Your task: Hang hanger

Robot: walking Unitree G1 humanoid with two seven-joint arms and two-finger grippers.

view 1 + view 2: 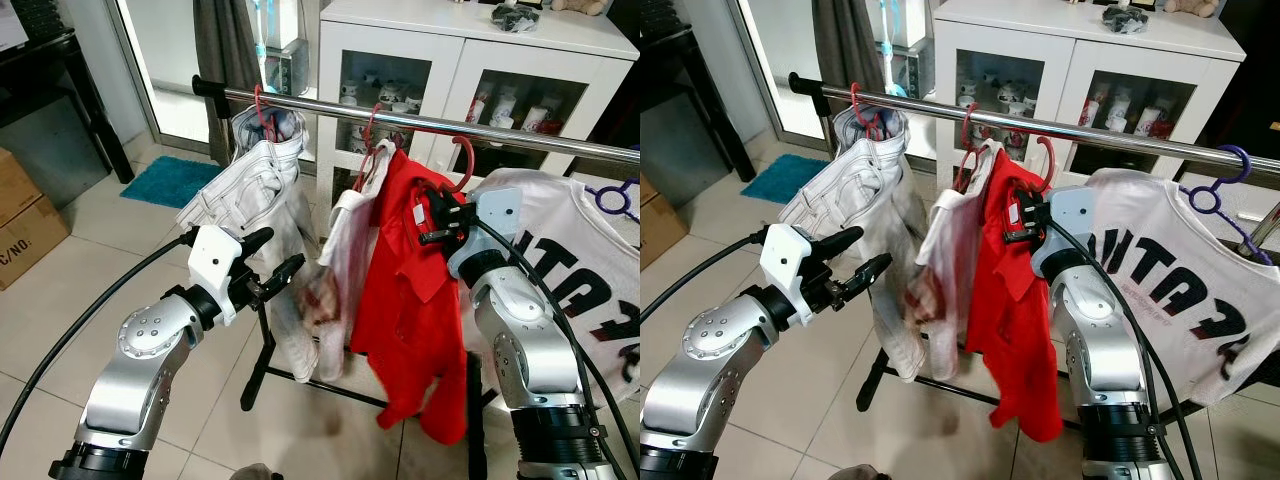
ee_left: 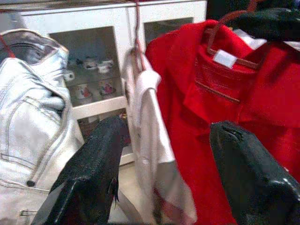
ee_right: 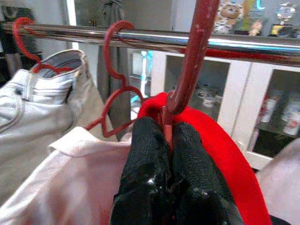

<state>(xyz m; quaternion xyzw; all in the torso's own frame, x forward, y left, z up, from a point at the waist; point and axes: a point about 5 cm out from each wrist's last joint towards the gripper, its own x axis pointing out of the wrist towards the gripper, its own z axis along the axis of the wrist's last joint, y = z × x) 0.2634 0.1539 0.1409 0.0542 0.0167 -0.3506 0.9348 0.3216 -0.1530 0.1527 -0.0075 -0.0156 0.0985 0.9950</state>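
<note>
A rail (image 1: 420,123) runs left to right across the scene, with a cabinet (image 1: 455,70) behind it. From left to right, jeans (image 1: 262,190), a pale shirt (image 1: 335,270) and a printed T-shirt (image 1: 1185,290) hang on it, and my right gripper holds up a polo shirt. A mat (image 1: 170,180) lies on the floor at far left. A box (image 1: 25,215) sits nearer, at the left edge.
</note>
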